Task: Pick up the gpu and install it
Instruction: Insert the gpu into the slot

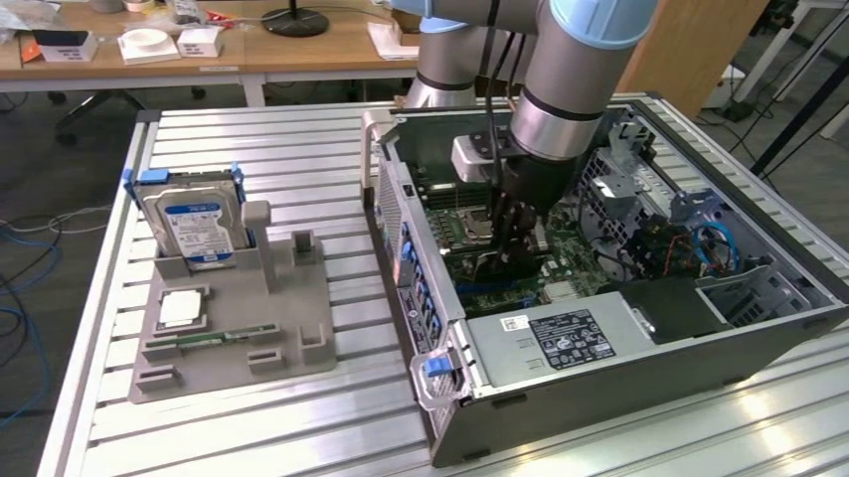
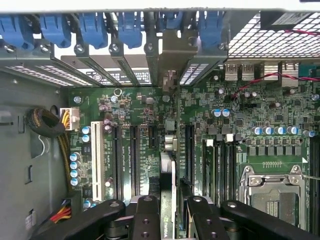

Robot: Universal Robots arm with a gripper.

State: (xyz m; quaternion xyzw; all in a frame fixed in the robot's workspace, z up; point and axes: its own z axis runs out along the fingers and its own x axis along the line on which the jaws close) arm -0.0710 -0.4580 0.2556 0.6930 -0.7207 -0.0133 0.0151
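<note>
The gpu (image 2: 173, 172) shows edge-on as a thin strip running over the green motherboard (image 2: 240, 115), between two black expansion slots. Its metal bracket (image 2: 169, 55) reaches the rear slot openings of the case. My gripper (image 2: 173, 202) is shut on the gpu, with one black finger (image 2: 147, 220) on each side of the card. In the exterior view the gripper (image 1: 512, 260) is deep inside the open computer case (image 1: 398, 238), low over the motherboard, with the dark gpu (image 1: 502, 270) under it. Whether the card's edge sits in a slot is hidden.
A grey fixture (image 1: 298, 328) on the exterior view's left carries a hard drive (image 1: 197, 224) with a blue-white label, a processor (image 1: 182, 308) and a memory stick (image 1: 229, 336). Inside the case are the power supply (image 1: 571, 338), blue cables (image 1: 714, 248) and blue slot clips (image 2: 92, 27).
</note>
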